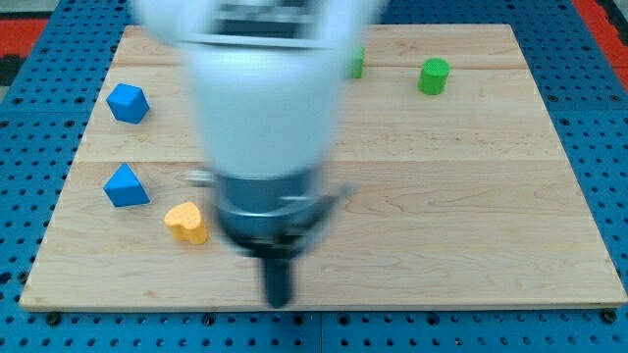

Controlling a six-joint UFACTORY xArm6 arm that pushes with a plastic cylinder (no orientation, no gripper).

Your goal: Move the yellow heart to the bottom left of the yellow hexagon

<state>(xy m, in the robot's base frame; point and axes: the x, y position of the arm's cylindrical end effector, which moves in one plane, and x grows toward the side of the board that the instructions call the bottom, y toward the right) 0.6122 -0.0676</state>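
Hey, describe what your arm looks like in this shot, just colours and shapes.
My arm is a wide white cylinder, blurred in this view. Below it sits a dark grey ring-shaped collar with small side tabs. From that hangs a short, straight black rod ending in my tip. No cables or markings can be made out.

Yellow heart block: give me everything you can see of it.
The small yellow heart-shaped block looks like solid painted wood or plastic, orange-yellow with a lighter top face. It lies flat on the pale wooden board, near the view's bottom left, apart from the blue blocks. My tip sits lower and to the view's right, not touching it.
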